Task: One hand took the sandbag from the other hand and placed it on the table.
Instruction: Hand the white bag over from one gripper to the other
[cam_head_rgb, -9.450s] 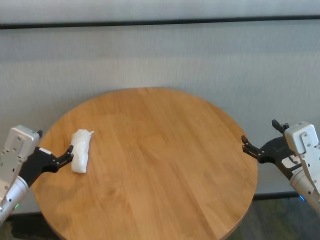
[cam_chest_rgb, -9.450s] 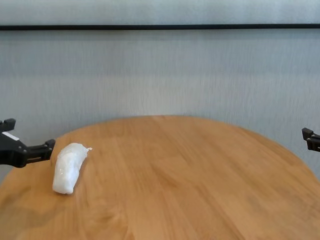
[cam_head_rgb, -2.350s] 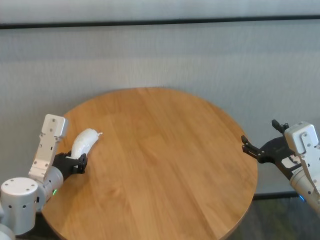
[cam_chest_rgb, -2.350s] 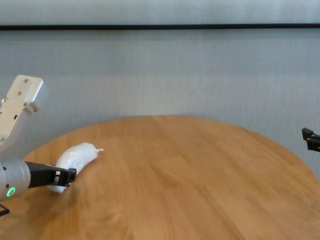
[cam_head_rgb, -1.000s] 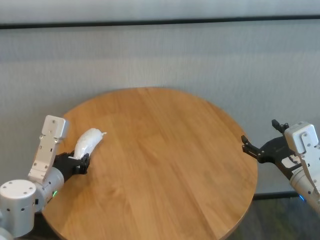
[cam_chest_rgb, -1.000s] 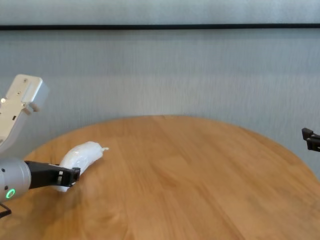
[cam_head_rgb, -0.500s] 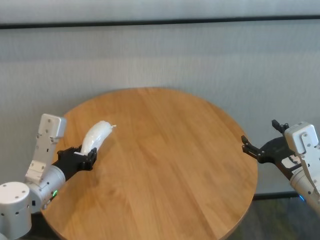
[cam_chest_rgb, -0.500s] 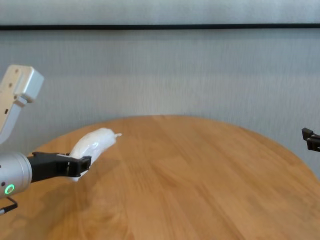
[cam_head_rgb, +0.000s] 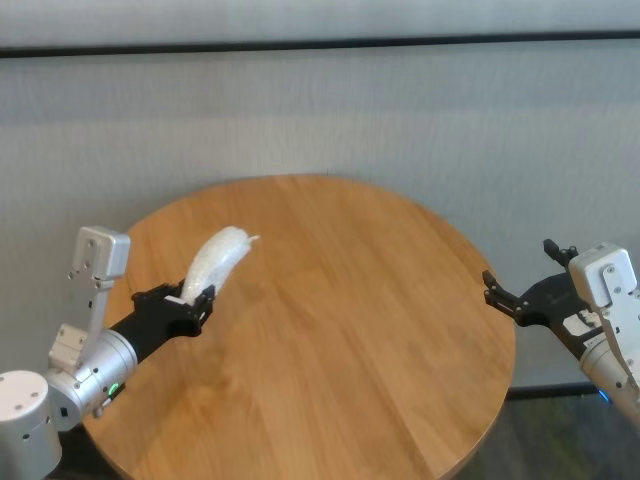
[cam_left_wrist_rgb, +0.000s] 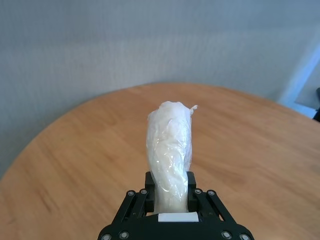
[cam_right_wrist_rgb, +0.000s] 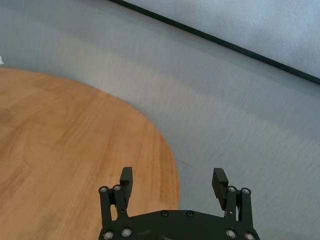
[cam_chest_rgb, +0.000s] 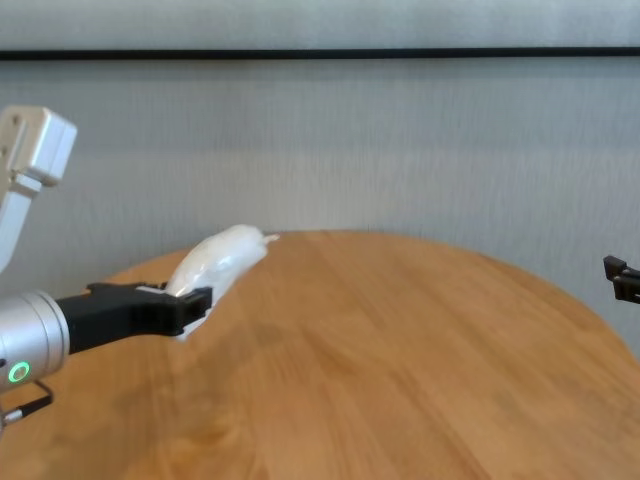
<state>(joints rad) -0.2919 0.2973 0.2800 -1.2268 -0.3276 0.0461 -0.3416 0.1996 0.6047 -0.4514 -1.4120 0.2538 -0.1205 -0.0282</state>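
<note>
The left gripper is clamped on the near end of the bag, which juts forward past its fingertips, clear of the table below; the right gripper waits far across, off the table's opposite edge, fingers spread and empty; so the step in hand looks like carrying the bag toward a handover. Next, the right gripper would need to come in ahead of the left and close on the free, twisted end before the left lets go. The clamped end is hidden between the fingers; the chest view shows only a sliver of the right gripper.
</note>
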